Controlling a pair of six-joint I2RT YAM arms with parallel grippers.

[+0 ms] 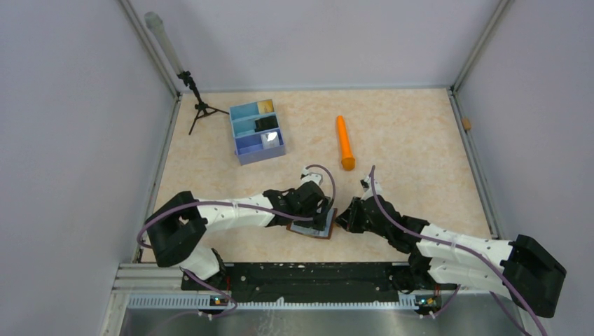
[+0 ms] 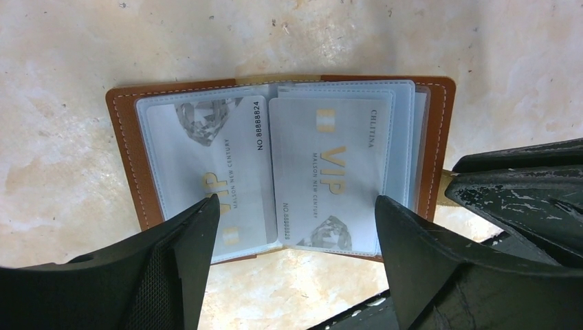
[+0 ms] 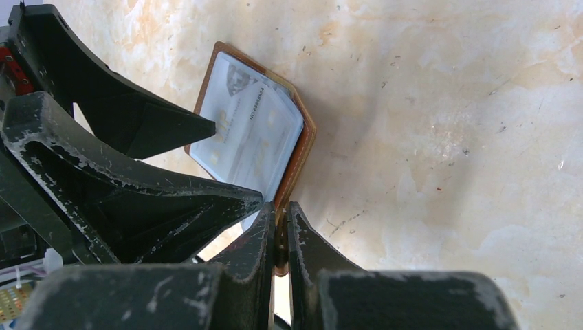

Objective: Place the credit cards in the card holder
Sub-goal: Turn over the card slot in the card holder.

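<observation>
Well behind and left of the open card holder (image 2: pixel 127 151), we are counting three credit cards (image 1: pixel 266 123) sitting in one blue tray (image 1: pixel 260 155), one per compartment. Our left gripper (image 2: pixel 295 199) is hovering over the holder, jaws spread apart, framing two silvery cards (image 2: pixel 330 165) lying in its clear sleeves. At its right edge, our right gripper (image 3: pixel 282 206) is pinching the leather tight.

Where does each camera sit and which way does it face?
Top external: above, behind the bases, looking down at the table; both arms meet at the card holder.
Left wrist: on the left arm, straight down onto the open holder; left gripper open over the credit cards.
Right wrist: on the right arm, angled down; right gripper shut on the holder's edge.
Shared: all see the card holder.
</observation>
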